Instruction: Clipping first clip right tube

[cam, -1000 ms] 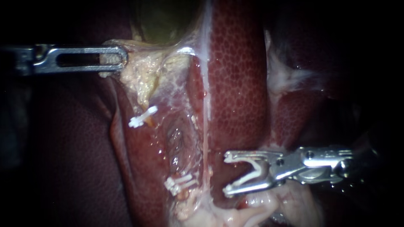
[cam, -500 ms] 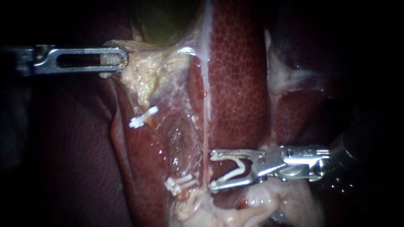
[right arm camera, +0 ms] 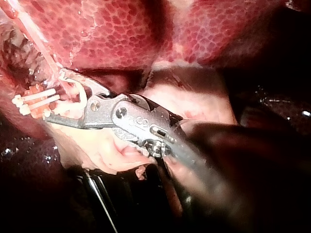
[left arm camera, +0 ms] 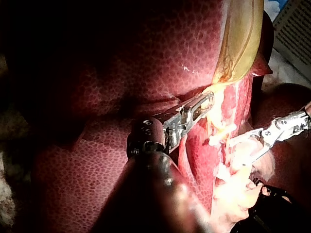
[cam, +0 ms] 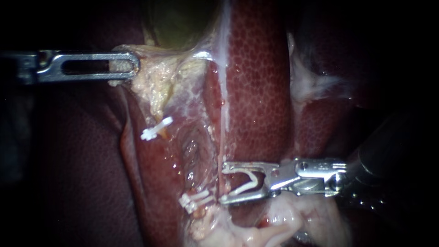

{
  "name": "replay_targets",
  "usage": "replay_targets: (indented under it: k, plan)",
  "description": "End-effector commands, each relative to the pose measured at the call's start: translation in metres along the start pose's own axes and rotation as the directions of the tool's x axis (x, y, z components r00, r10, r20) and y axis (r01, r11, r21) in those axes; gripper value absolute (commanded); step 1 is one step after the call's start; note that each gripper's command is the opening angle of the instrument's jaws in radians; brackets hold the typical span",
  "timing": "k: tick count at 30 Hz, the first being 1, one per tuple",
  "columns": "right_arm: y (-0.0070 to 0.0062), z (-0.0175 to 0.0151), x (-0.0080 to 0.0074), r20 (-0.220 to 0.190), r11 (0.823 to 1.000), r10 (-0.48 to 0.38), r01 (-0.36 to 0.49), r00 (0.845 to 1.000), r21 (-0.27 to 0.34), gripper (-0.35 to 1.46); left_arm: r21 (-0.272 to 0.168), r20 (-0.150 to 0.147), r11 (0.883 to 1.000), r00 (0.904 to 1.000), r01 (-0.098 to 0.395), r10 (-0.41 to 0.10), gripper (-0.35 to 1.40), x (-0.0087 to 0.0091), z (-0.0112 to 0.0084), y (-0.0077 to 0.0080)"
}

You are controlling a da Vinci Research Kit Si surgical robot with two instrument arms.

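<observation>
The right tube [cam: 224, 120] is a thin pale strand running down the liver [cam: 258, 82]. My right instrument [cam: 223, 183] comes in from the right, its jaws wide apart and holding an open white clip [cam: 249, 185]. The jaw tips reach the tube from its right; I cannot tell whether they pass around it. In the right wrist view the same jaws [right arm camera: 63, 104] carry the clip [right arm camera: 80, 97] beside two set clips [right arm camera: 34, 102]. My left instrument [cam: 123, 66] is shut on pale fatty tissue [cam: 151, 77] under the gallbladder [cam: 178, 23], seen also in its wrist view [left arm camera: 204, 102].
One white clip [cam: 155, 128] sits on the left tube, and two more clips [cam: 194, 200] lie lower down, just left of my right jaws. Pale loose tissue [cam: 274, 224] bulges under the right instrument. Dark liver [cam: 68, 174] fills the left side.
My right instrument has moved left with its clip, from right of the tube until its jaw tips reach it. The left instrument and its held tissue have not moved.
</observation>
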Motion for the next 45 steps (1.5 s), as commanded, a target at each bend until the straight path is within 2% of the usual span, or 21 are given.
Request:
replay_targets:
  k: [1, 8, 23, 35, 45]
  plan:
    - [0.0001, 0.0001, -0.0001, 0.004, 1.000, -0.001, 0.001, 1.000, -0.002, 0.60, 0.000, 0.000, 1.000, 1.0000, 0.000, 0.000, -0.35, 0.0000, 0.0000, 0.0000]
    - [0.0006, 0.0007, -0.0005, 0.006, 1.000, 0.003, -0.003, 1.000, -0.006, 0.60, -0.001, 0.000, 1.000, 1.0000, 0.000, 0.000, -0.35, 0.0000, 0.0000, 0.0000]
    - [0.0014, 0.0023, -0.0001, 0.008, 1.000, 0.030, -0.030, 1.000, -0.007, 0.60, 0.001, -0.001, 1.000, 1.0000, 0.000, 0.000, -0.35, 0.0001, -0.0001, -0.0002]
    - [0.0014, 0.0035, 0.0004, -0.019, 0.993, 0.090, -0.088, 0.996, 0.073, 0.58, 0.000, 0.000, 1.000, 1.0000, 0.000, 0.000, -0.35, 0.0002, -0.0001, -0.0002]
    - [0.0015, 0.0045, 0.0003, -0.010, 0.990, 0.093, -0.092, 0.996, 0.103, 0.56, 0.000, 0.000, 1.000, 1.0000, 0.000, 0.000, -0.35, 0.0002, 0.0000, -0.0002]
